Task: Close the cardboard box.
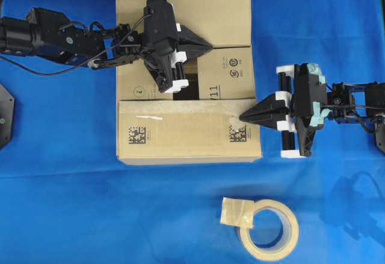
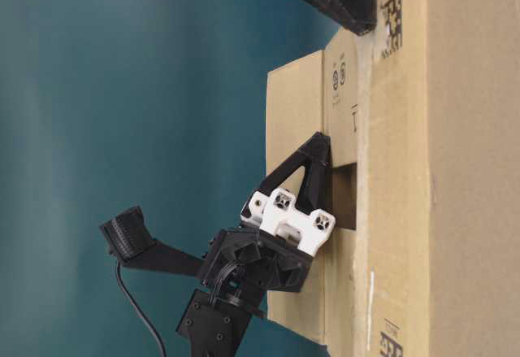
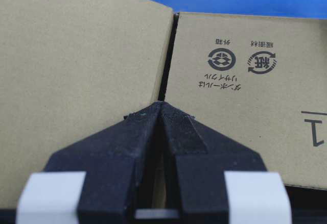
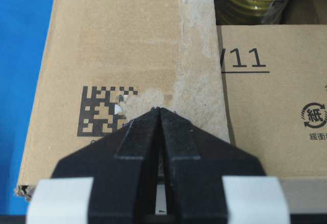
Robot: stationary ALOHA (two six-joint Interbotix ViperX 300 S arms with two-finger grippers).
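Pressing with clenched, empty jaws, the left gripper (image 1: 207,47) bears on the seam between the far flap and the right inner flap of the cardboard box (image 1: 186,138), which sits mid-counter (image 1: 60,186) on blue cloth. The right gripper (image 1: 242,117), its jaws likewise clenched on nothing, rests its tip on the near flap (image 1: 180,130) beside a printed code (image 1: 237,133). A dark gap (image 1: 184,79) remains open between the flaps. Risks, as judged: either tip could slide off the smooth cardboard; an unheld flap may spring up; uneven pushing could shove the whole box toward the tape roll (image 1: 269,229).
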